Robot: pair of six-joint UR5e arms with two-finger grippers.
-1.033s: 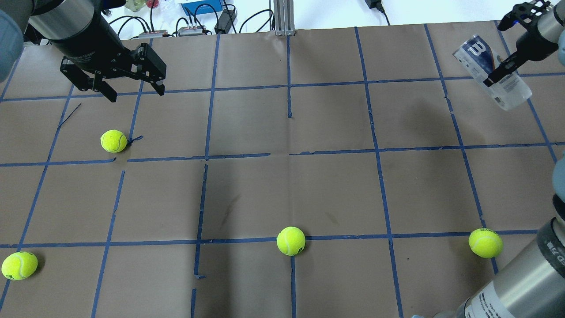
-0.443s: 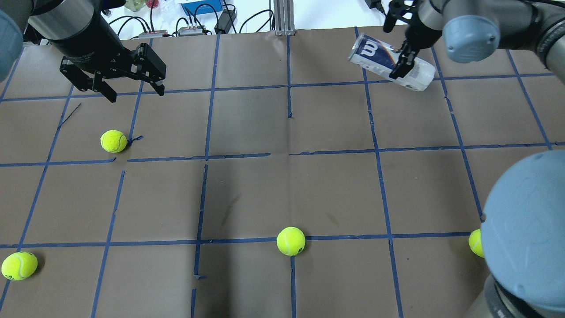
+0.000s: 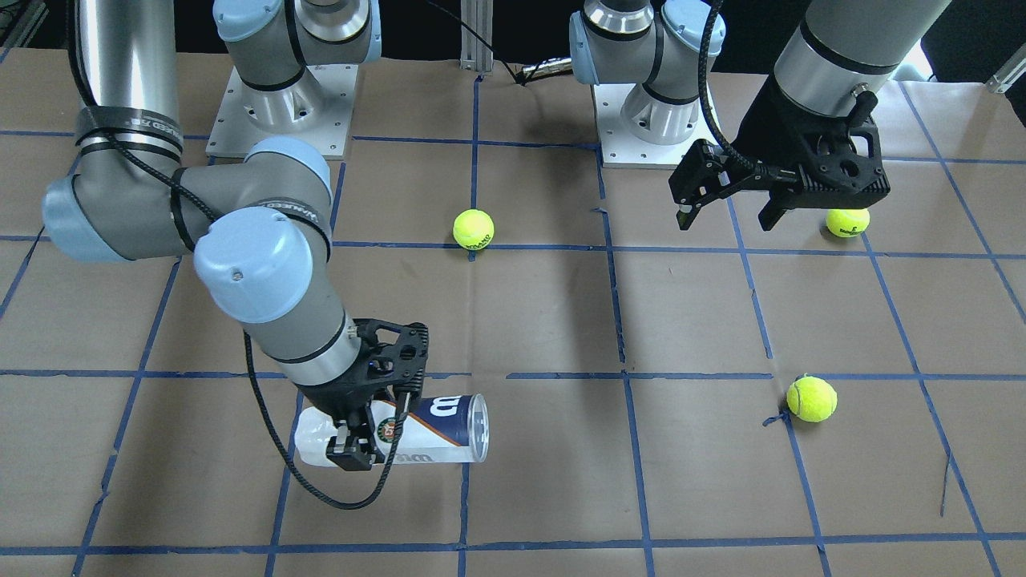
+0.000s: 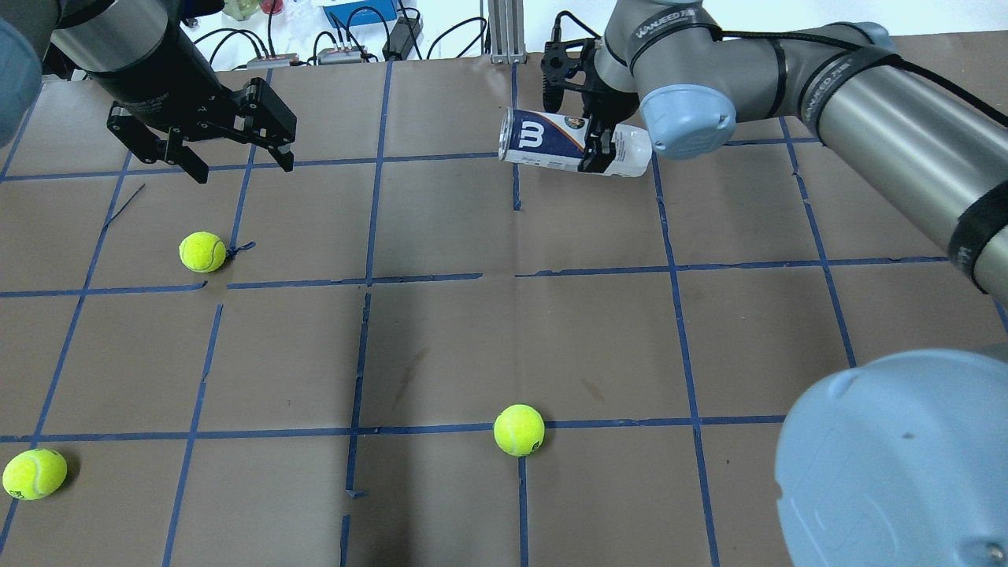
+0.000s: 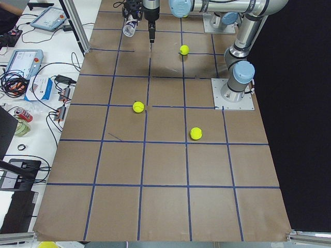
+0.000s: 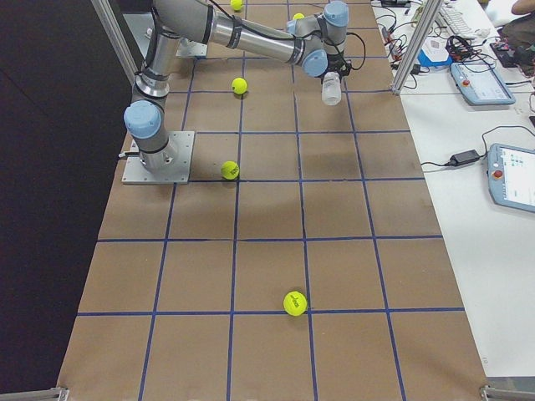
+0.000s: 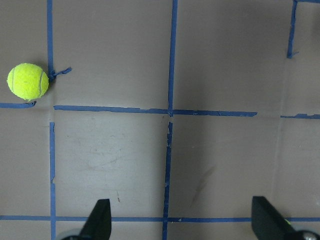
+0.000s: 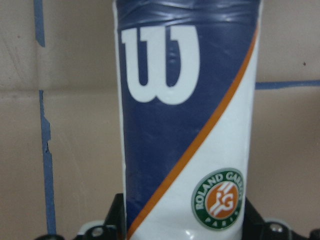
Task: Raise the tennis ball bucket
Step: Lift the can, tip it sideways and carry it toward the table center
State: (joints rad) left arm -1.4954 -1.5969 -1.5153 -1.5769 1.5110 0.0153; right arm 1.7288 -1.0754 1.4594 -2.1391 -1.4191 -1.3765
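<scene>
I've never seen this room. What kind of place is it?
Probably a robot lab: two robot arms bolted to a table gridded with blue tape, with control tablets on a side bench.

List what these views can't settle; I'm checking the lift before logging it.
- Can ends: right wrist view, cut off by the top and bottom edges.
- One ball: overhead, the right arm hides it.
- Gap under the can: side views, too small to judge.
- Can's small print: front view, too small to read.
</scene>
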